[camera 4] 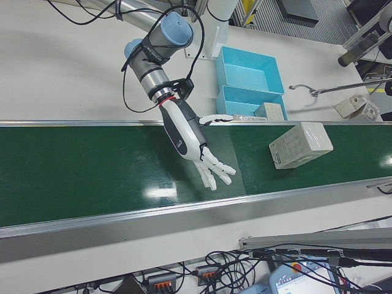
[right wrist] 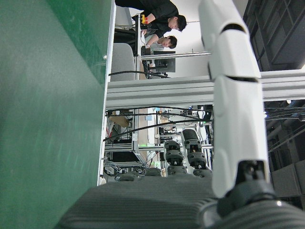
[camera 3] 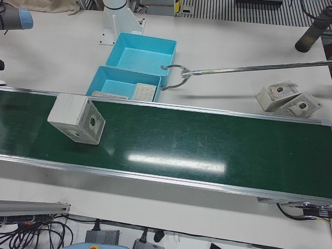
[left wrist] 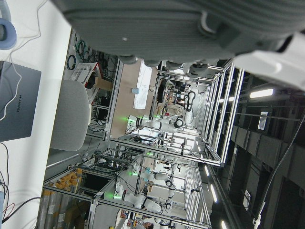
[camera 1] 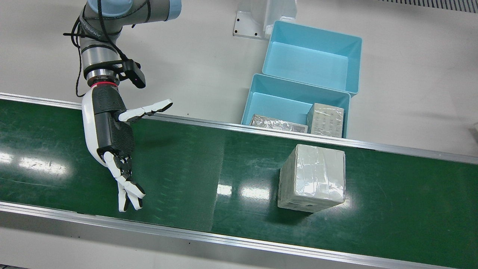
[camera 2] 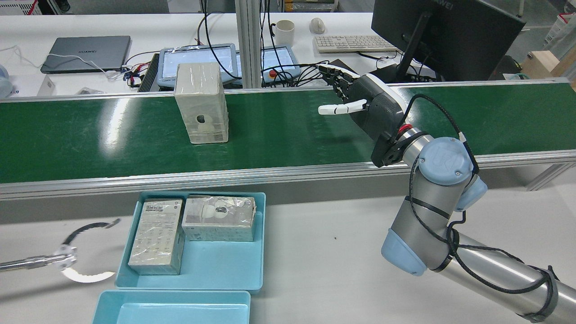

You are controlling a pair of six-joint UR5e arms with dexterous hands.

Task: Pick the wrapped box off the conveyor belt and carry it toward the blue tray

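Bright overhead glare on belt (camera 1: 179,175).

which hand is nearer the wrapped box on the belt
Right, as far as the views show. The right hand hangs open above the belt, apart from the wrapped box. The left hand shows only in its own camera, facing the room with no box in sight.

From my right hand (right wrist: 190,191) camera, lying on its side, I see the green conveyor belt (right wrist: 47,119) filling the left half. One white finger (right wrist: 236,95) stretches straight out. Beyond the belt's edge, two people (right wrist: 162,24) sit among aluminium framing.
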